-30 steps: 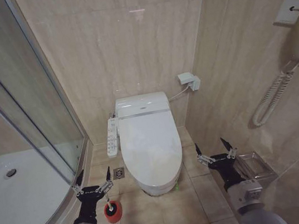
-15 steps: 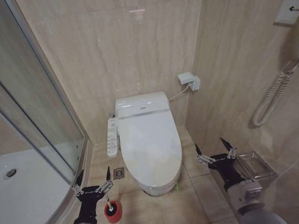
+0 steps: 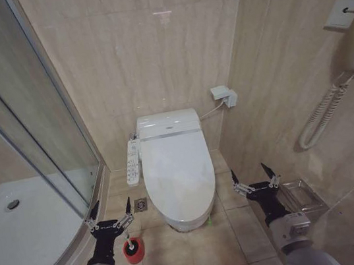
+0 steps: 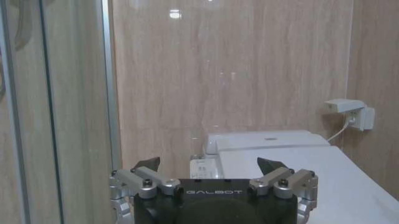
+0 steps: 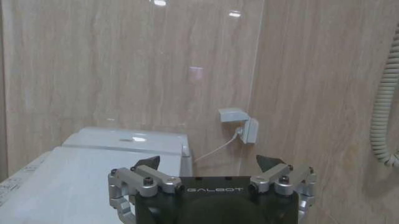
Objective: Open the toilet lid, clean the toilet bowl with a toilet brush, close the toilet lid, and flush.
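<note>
Toilet lid [image 3: 178,172] is down flat over the toilet bowl [image 3: 188,223], glossy white, sitting between the two grippers and a bit beyond their fingertips. Side button panel [image 3: 132,162] hangs off the bowl's left edge, ahead of the left fingers.

Toilet brush [image 3: 133,247] is parked in its little red cup on the floor tiles, just beside the left gripper [image 3: 108,210], right under its inner finger and toward the bowl. You can see the thin white handle poking out of the cup.

Left gripper hovers low on the left of the bowl, fingers spread wide apart, nothing between them. From its wrist camera the lid [image 4: 299,168] shows past the inner finger [image 4: 269,164] and the shower glass [image 4: 56,116] runs along the outer side.

Right gripper [image 3: 255,174] hangs on the other side of the bowl, fingers also splayed wide with nothing in them. A shiny tray [image 3: 301,197] is mounted on the wall just outside its outer finger. Its wrist camera has the lid [image 5: 68,182] off the inner finger [image 5: 147,163] and the wall socket [image 5: 240,122] straight ahead.
</note>
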Tool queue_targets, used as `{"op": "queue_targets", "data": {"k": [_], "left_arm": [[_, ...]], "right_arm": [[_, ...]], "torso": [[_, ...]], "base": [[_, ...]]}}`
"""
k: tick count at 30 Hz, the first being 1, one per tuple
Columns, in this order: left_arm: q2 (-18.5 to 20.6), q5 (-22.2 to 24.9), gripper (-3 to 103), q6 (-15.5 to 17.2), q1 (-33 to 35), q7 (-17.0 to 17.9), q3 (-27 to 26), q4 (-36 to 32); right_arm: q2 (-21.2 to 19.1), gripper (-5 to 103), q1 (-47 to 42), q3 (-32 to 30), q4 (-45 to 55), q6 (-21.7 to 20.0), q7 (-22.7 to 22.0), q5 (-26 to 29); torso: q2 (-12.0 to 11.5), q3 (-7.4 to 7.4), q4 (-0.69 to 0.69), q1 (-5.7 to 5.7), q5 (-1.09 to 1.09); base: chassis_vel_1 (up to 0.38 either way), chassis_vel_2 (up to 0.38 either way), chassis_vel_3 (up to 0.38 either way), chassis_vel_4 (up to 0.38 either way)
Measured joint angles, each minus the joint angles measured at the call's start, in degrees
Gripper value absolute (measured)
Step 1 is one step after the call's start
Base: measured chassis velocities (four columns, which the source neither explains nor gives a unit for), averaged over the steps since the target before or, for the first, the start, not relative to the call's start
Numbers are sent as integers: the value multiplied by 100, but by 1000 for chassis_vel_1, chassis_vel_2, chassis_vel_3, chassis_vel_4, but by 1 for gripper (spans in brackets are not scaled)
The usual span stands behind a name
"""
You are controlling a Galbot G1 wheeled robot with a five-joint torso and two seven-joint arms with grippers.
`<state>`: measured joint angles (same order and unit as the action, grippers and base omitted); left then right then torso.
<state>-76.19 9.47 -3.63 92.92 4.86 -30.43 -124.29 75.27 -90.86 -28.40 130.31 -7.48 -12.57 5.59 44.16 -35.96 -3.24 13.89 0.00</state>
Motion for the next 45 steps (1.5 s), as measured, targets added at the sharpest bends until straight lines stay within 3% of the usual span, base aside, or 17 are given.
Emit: {"op": "queue_targets", "data": {"k": [45], "left_arm": [[0, 0, 100, 0, 0, 0, 0, 0]], "right_arm": [[0, 100, 0, 0, 0, 0, 0, 0]], "torso": [[0, 0, 0, 0, 0]], "base": [[0, 0, 0, 0]]}}
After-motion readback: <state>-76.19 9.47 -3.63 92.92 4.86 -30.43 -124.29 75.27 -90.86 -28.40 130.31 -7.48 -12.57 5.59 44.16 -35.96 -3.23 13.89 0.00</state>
